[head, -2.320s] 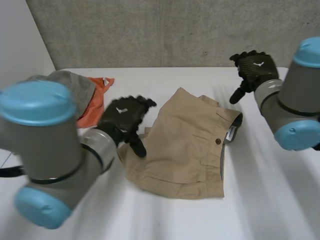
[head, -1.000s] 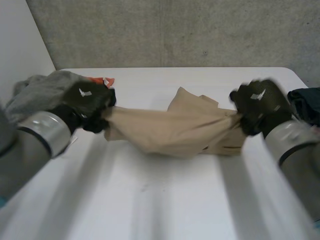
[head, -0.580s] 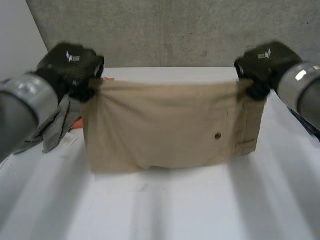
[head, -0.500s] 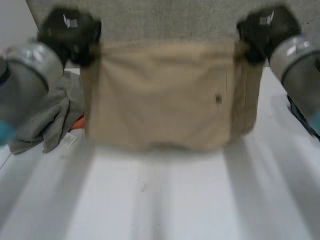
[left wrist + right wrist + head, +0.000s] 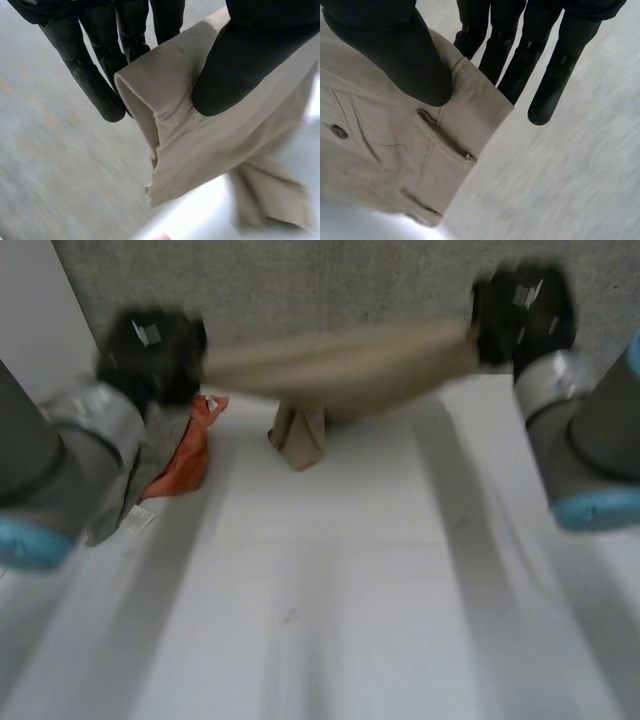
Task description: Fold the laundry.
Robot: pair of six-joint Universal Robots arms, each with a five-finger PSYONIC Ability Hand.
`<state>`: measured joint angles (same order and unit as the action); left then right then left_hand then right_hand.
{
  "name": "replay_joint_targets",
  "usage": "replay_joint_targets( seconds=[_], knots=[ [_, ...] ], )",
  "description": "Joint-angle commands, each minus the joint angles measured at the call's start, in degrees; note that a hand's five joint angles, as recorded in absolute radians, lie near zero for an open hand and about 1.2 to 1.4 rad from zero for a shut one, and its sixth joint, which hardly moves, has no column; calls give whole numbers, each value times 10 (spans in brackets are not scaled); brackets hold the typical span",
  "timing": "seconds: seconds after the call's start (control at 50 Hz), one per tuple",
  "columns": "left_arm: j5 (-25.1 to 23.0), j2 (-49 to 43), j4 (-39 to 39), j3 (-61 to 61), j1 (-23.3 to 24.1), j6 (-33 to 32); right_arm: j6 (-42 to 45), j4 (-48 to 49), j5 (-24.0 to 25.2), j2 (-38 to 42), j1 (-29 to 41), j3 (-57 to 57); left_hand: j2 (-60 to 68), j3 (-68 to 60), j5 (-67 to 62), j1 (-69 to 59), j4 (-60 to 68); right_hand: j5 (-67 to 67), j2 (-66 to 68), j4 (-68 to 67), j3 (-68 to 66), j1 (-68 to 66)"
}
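- Left hand (image 5: 150, 345) and right hand (image 5: 520, 315) each pinch a tan shorts (image 5: 340, 365) corner, thumb against fingers (image 5: 510, 55).
- Risk: shallow pinch slips on a fast swing; shorts land crumpled on counter (image 5: 340, 570).

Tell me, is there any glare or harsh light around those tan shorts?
Head view: soft, even light, no glare on the white table. Left wrist view: the table washes out white beneath the tan shorts. Right wrist view: likewise, beneath them.
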<state>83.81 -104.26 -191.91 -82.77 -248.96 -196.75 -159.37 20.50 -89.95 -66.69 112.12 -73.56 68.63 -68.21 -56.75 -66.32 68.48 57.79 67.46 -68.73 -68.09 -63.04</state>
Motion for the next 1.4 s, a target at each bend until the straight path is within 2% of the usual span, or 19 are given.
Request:
replay_joint_targets(
  seconds=[0.02,0.1,0.22,0.36,0.46,0.54,0.68,0.7,0.78,0.88,1.0,1.16,1.24,1.34,1.36,1.4],
  knots=[
    [-32,-58,-55,-157,32,-42,34,-10,13,61,-4,-127,114,-118,-132,-137,115,122,125,-113,-119,-170],
    [-29,-81,-52,-200,43,-79,76,-13,12,67,-4,-180,114,-118,-132,-137,115,122,125,-113,-119,-170],
    [-23,-15,-8,-250,55,-96,114,-50,12,11,-6,-237,114,-118,-132,-137,115,122,125,-113,-119,-170],
    [-23,92,79,-289,67,-94,165,-211,16,-92,-23,-266,114,-118,-132,-137,115,122,125,-113,-119,-170],
    [-22,148,172,-299,87,-95,212,-386,24,-139,-37,-268,114,-118,-132,-137,115,122,125,-113,-119,-170],
    [-13,165,254,-295,98,-101,249,-480,37,-161,-51,-269,114,-118,-132,-137,115,122,125,-113,-119,-170],
    [-6,165,402,-249,108,-151,299,-543,69,-196,-52,-258,114,-118,-132,-137,115,122,125,-113,-119,-170],
    [-3,168,438,-225,109,-161,315,-555,72,-206,-51,-247,114,-118,-132,-137,115,122,125,-113,-119,-170],
    [5,191,498,-137,117,-171,325,-571,77,-243,-46,-187,114,-118,-132,-137,115,122,125,-113,-119,-170],
    [19,230,475,-22,104,-144,264,-568,78,-281,-49,-98,114,-118,-132,-137,115,122,125,-113,-119,-170],
    [17,226,470,63,88,-115,174,-565,81,-284,-49,-31,114,-118,-132,-137,115,122,125,-113,-119,-170],
    [21,78,476,91,76,-116,184,-543,72,-170,-34,-15,114,-118,-132,-137,115,122,125,-113,-119,-170],
    [24,-3,451,130,65,-110,185,-513,44,-95,-23,14,114,-118,-132,-137,115,122,125,-113,-119,-170],
    [44,-79,348,197,66,-111,177,-440,-6,-19,3,81,114,-118,-132,-137,115,122,125,-113,-119,-170],
    [57,-96,289,225,64,-112,172,-395,-23,1,9,110,114,-118,-132,-137,115,122,125,-113,-119,-170],
    [73,-107,233,262,58,-111,165,-347,-36,17,12,143,114,-118,-132,-137,115,122,125,-113,-119,-170]
  ],
)
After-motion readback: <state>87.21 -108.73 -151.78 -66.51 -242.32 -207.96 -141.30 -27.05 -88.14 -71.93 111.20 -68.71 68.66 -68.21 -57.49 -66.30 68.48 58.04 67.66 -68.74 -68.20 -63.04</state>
